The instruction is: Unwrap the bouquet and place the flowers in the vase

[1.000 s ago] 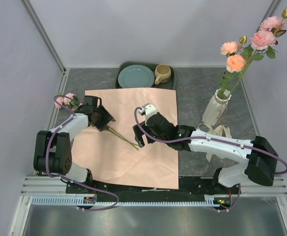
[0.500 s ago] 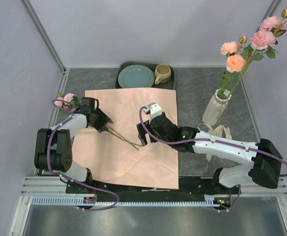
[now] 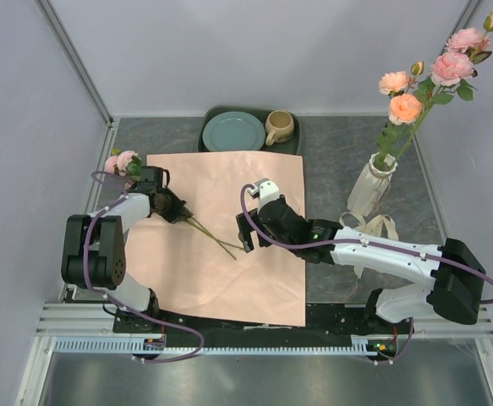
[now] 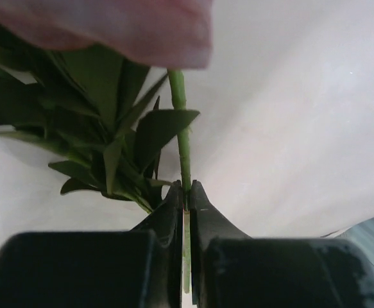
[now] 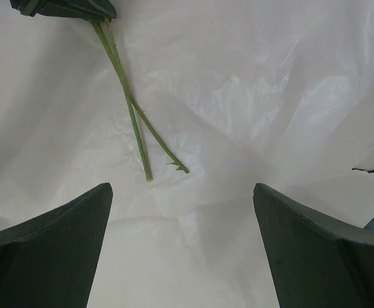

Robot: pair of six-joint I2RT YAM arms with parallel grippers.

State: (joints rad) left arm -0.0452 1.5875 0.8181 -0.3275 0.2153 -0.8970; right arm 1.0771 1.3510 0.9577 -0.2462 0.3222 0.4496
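Altogether two stems (image 5: 130,102) on paper (image 3: 229,279), four blooms (image 3: 405,108) in vase (image 3: 369,190)

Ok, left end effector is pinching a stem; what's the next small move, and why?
Probably lift the left end effector slightly: it is shut on a green stem lying on the paper, and the vase stands far right.

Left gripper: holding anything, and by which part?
Yes. The left gripper is shut on a green flower stem, pinching it by the lowest leaves, below the bloom. The right gripper is open and holds nothing.
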